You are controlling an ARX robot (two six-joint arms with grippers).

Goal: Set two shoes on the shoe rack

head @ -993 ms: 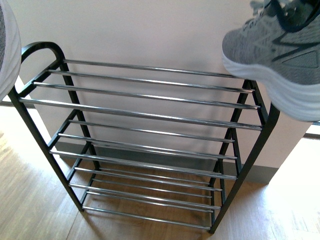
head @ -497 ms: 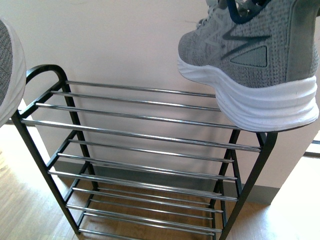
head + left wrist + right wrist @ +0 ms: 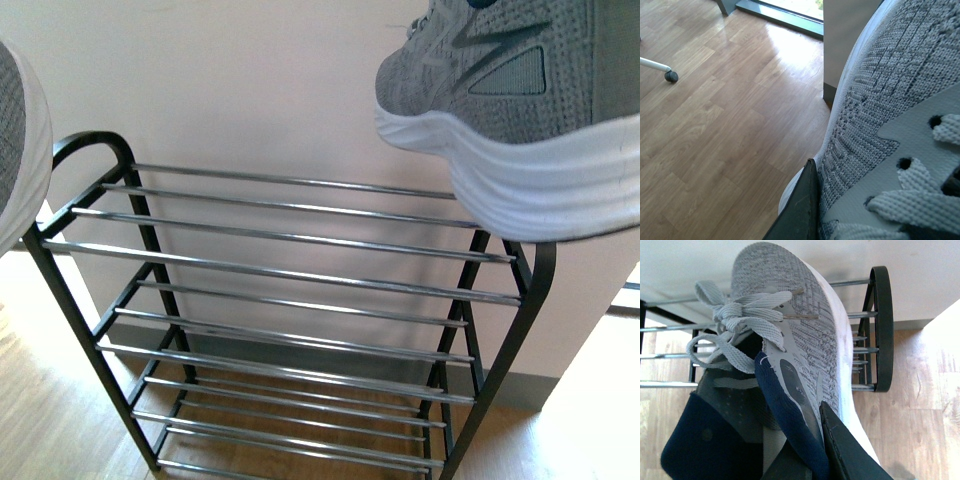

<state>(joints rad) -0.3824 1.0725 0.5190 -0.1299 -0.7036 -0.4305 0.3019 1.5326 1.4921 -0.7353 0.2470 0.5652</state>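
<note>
right grey knit sneaker (image 3: 500,110): white sole, navy lining, held aloft over the right end of the shoe rack (image 3: 290,240), top tier. right claw (image 3: 812,440) clamped on its collar. left grey knit sneaker (image 3: 15,150): aloft beside the rack's left handle, left claw (image 3: 807,200) clamped on its side. wood floor (image 3: 715,125) below.

Grey white-soled sneaker (image 3: 510,110) hangs over right end of black shoe rack (image 3: 280,270).
</note>
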